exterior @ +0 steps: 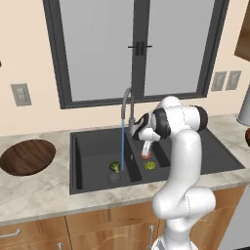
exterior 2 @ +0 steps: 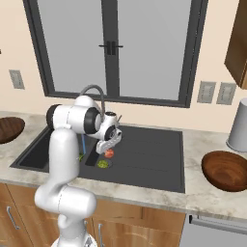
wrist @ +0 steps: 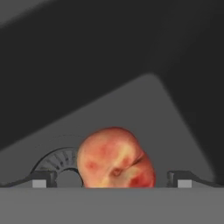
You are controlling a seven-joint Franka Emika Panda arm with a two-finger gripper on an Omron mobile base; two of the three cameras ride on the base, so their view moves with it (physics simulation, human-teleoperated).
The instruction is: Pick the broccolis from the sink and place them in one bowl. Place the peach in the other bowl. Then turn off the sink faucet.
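Peach between the wide-open pincer's fingertips, beside a sink drain.

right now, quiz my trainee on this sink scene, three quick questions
1. True or false: water is running from the faucet.
2. Which fruit lies between the open end effector fingertips? A) peach B) lemon C) apple
3. How many broccolis are in the sink, and is either in a bowl?

Key
1. True: a blue stream falls from the spout.
2. A: the peach sits between the fingertips, beside a drain.
3. Two, one in each basin; both bowls hold nothing.
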